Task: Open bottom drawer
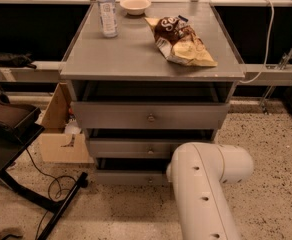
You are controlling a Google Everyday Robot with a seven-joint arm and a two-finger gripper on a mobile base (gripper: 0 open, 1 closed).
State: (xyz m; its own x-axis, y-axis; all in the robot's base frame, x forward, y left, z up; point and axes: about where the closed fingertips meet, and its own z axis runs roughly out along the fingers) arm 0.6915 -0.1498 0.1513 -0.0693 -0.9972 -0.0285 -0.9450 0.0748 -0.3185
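The grey cabinet (151, 59) has three drawers. The bottom drawer (128, 178) is the slim grey front nearest the floor, with a dark gap above it. Its right part is hidden behind my white arm link (206, 184), which fills the lower right foreground. The mid drawer (136, 148) and the top drawer (148, 115) each show a small round knob. My gripper is not in view; it lies beyond the arm link or behind it.
On the cabinet top stand a water bottle (107, 11), a bowl (135, 5) and a chip bag (183, 41). A cardboard box (61, 131) sits left of the cabinet. A black stand (16, 134) and a cable (56, 184) lie at the left.
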